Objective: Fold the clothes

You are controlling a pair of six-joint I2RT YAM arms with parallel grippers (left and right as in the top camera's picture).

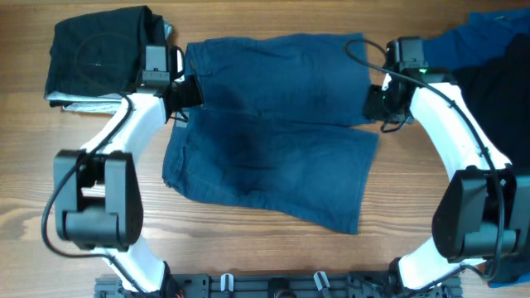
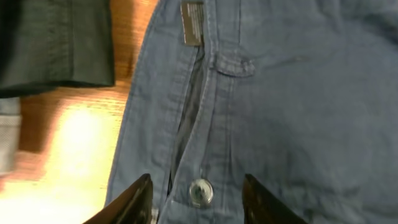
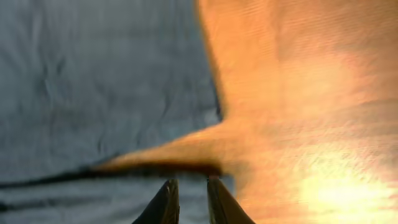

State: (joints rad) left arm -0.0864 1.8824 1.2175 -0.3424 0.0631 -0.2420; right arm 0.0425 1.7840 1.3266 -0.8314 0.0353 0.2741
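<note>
The wooden table ran pale and grained under everything; across its middle lay the navy-blue shorts, spread flat, waistband to the left and leg hems to the right, the lower leg reaching slightly further right than the upper; at the far right edge a black garment lay loose with a brighter blue garment beyond it, both well apart from the shorts' hems; at the top left corner a folded black garment sat on a light grey garment, just beside the waistband; the left gripper hung at the waistband's edge, and in its wrist view the left gripper had its fingers spread wide apart, straddling the fly with nothing clamped; the right gripper stood at the right edge of the upper leg, and in its blurred wrist view the right gripper had its fingers drawn almost together over the hem, a thin gap between them; whether cloth was pinched there could not be told; between the left fingers sat the waistband's metal button; further up the band a belt loop and a small grey label showed.
</note>
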